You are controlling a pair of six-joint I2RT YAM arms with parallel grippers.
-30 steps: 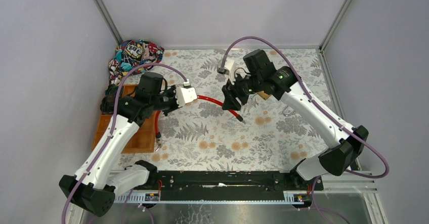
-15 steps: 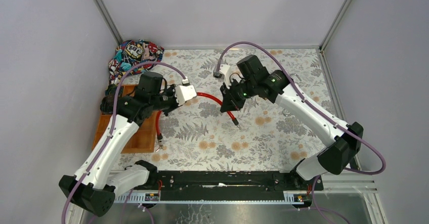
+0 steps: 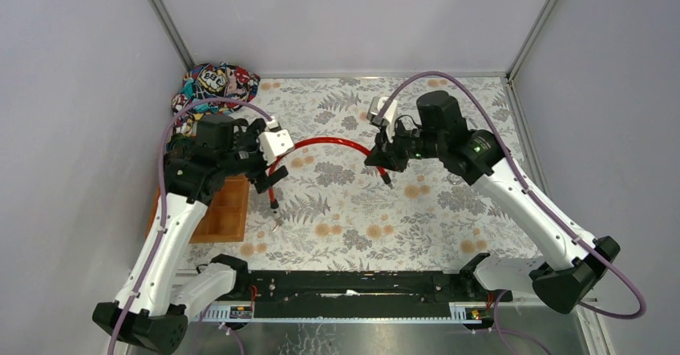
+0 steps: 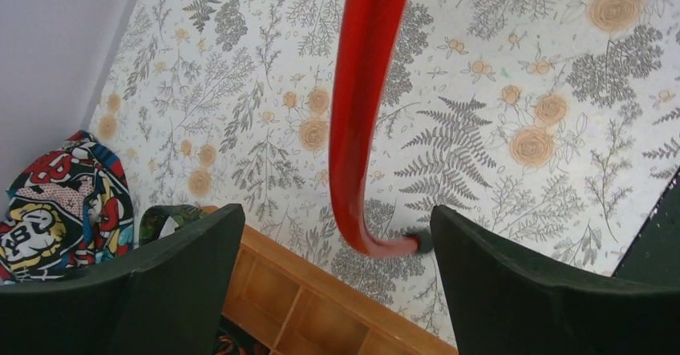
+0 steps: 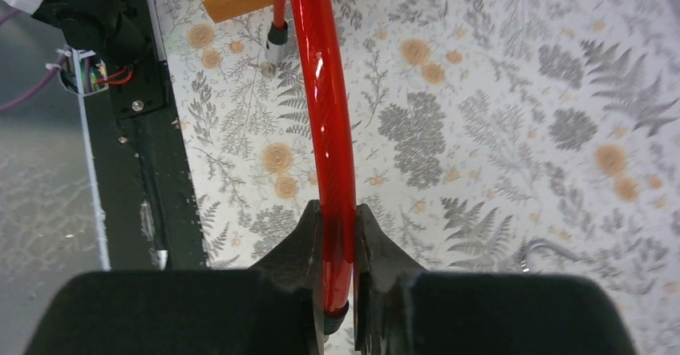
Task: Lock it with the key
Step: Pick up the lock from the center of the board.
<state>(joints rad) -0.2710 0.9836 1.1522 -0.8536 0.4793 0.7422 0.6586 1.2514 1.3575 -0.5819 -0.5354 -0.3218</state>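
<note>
Red cable lock arches between both arms over the table. Right gripper is clamped on it near one end. Left gripper gapes wide and holds nothing, the cable passing lengthwise between its jaws. The free end hangs nearest the left arm, beside the wooden tray.

Walls: plain pale grey, on three sides.
Tabletop: white cloth with grey ferns and tan flowers.
Corner posts: metal.
Light: soft, even.

One red glossy cable lock, one brown wooden compartment tray, one colourful printed cloth bundle, one floral table cover, two white robot arms: left arm, right arm.
</note>
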